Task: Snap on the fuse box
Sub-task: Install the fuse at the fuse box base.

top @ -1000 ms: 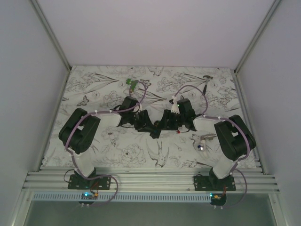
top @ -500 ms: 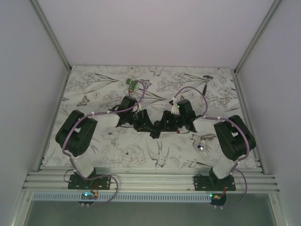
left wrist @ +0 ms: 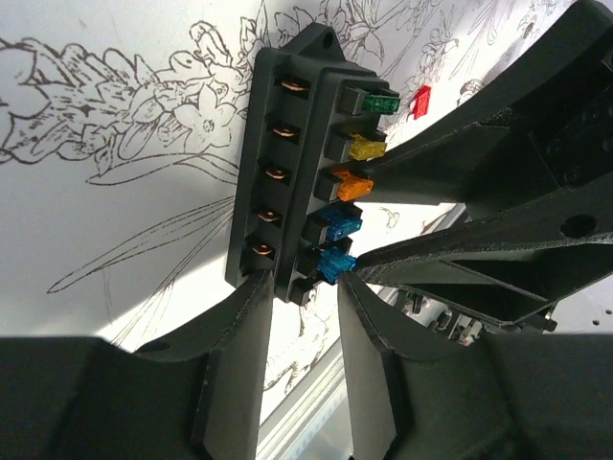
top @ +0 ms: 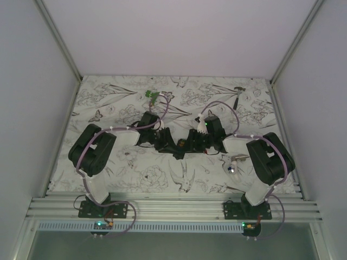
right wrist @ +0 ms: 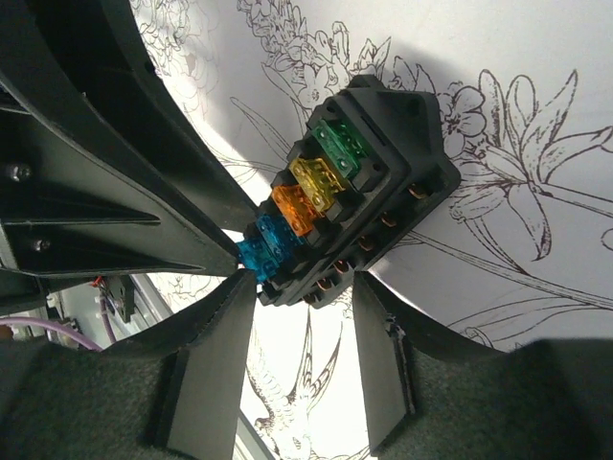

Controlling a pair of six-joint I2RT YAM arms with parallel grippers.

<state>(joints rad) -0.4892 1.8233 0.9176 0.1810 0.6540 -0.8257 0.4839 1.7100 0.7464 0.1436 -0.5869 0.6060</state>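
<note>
The fuse box (top: 178,145) is a black block with a row of green, yellow, orange and blue fuses, resting on the middle of the flowered table. In the left wrist view my left gripper (left wrist: 297,283) closes on the near end of the fuse box (left wrist: 287,163), one fingertip on its black wall and the other against the end blue fuse. My right gripper (right wrist: 299,283) closes on that same end of the fuse box (right wrist: 374,182) from the other side. The two grippers meet tip to tip, left gripper (top: 171,143) and right gripper (top: 187,143).
A white-silver thing with a blue dot (top: 233,162) lies by the right arm. A tiny red piece (left wrist: 420,101) lies on the cloth beyond the box. A green part (top: 153,96) and a small dark tool (top: 237,91) sit near the back. An aluminium rail (top: 173,208) runs along the near edge.
The left arm's elbow dipped left and came back. Both grippers stayed at the fuse box, and their jaws closed in a little.
</note>
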